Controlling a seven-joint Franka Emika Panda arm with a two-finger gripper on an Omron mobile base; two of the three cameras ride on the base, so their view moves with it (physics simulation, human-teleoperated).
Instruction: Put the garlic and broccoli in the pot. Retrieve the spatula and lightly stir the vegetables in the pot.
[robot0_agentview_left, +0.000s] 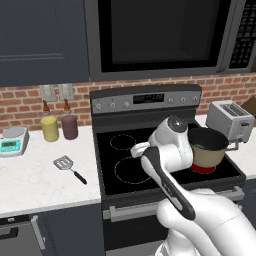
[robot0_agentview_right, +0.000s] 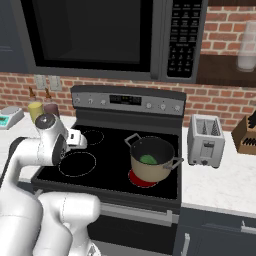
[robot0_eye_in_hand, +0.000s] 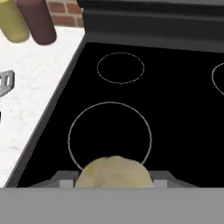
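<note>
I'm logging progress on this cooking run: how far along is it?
Done: the broccoli already lies in the pot on the stove's front right burner. In hand: the end effector holds the garlic over the front left burner, not yet in the pot. Left: drop the garlic in, fetch the spatula from the counter left of the stove, and stir.

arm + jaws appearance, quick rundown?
Glossy white arm of rounded, bulbous segments, with a dark band running along one link and a grey disc cap on the top joint. No cables or markings visible. The gripper shows little: small grey finger parts at the hand view's bottom.
</note>
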